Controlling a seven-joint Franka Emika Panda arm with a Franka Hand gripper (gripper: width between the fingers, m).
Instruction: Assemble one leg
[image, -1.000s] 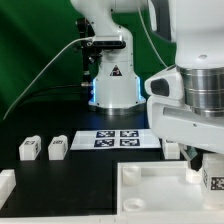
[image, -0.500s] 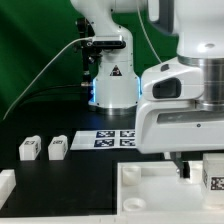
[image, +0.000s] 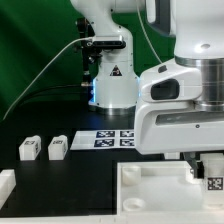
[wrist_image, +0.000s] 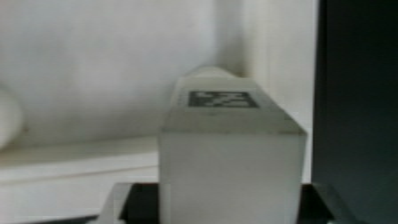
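- The gripper (image: 206, 171) hangs at the tray's (image: 150, 192) far corner, on the exterior view's right.
- The leg (image: 213, 183) stands upright between its jaws there.
- Whether the jaws are pressing on it, I cannot tell.

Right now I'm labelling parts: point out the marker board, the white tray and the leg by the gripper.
marker board (image: 118, 139), exterior view, centre.
white tray (image: 160, 198), exterior view, bare floor.
leg (wrist_image: 231, 165), wrist view, front face.

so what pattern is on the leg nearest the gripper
The small white plastic leg bears a black-and-white square tag, clearest in the wrist view.
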